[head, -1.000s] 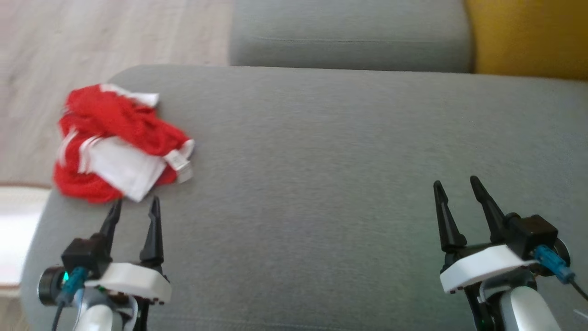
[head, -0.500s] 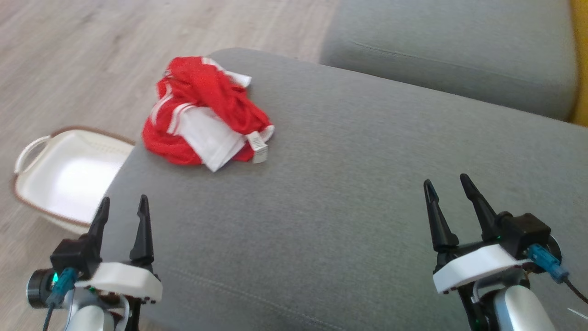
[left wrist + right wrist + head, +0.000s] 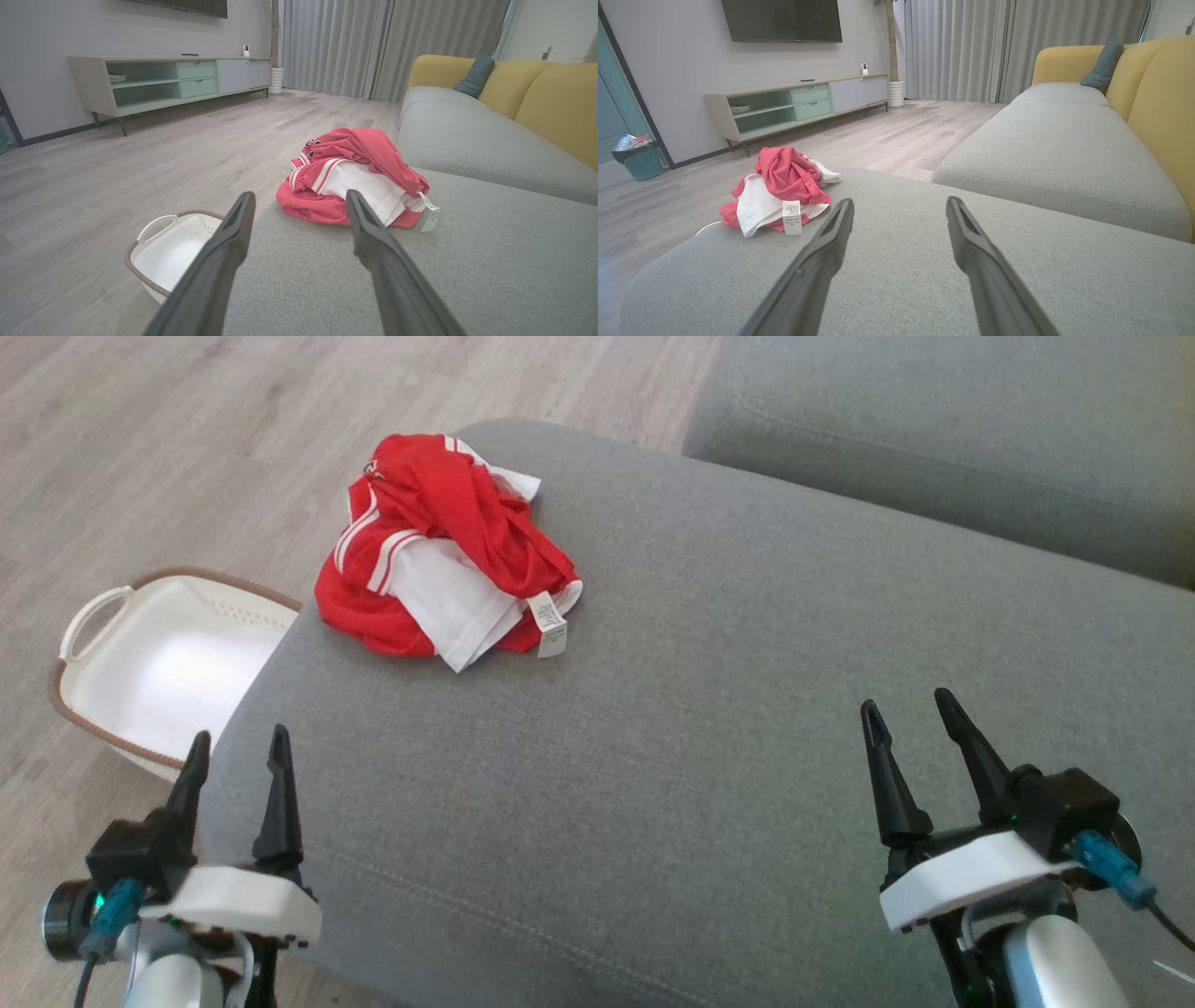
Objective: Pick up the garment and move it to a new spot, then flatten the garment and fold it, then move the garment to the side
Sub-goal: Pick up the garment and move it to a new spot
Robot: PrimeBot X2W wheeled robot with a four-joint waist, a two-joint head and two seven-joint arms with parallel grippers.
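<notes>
Basket [image 3: 93, 609]: stands on the floor [image 3: 187, 448] just beside the cushion's left end. It sits below and to the near side of the heap, so fabric knocked over that edge would likely land in it or on the floor.

Left pincer [image 3: 238, 735]: released, jaws wide, nothing held. It hovers at the near left corner of the cushion, apart from the garment. A low, flat approach could push the heap instead of gripping it.

Garment [image 3: 439, 537]: a crumpled red-and-white heap lying at the far left corner of the cushion, close to the rounded edge. Risk: a sideways nudge slides it off. Risk: the jaws catch a single loose layer, so the remainder trails and snags when lifted.

Care label [image 3: 549, 621]: sticks out on the heap's right side. Pinching this alone gives a weak hold that would probably slip.

Cushion [image 3: 709, 728]: soft grey weave. Fingers driven too deep may pinch the cover together with the garment.

Right pincer [image 3: 906, 702]: released, empty, well apart from the heap. Any two-armed lift requires a long reach across the cushion, which raises the risk of uneven timing between the arms.
</notes>
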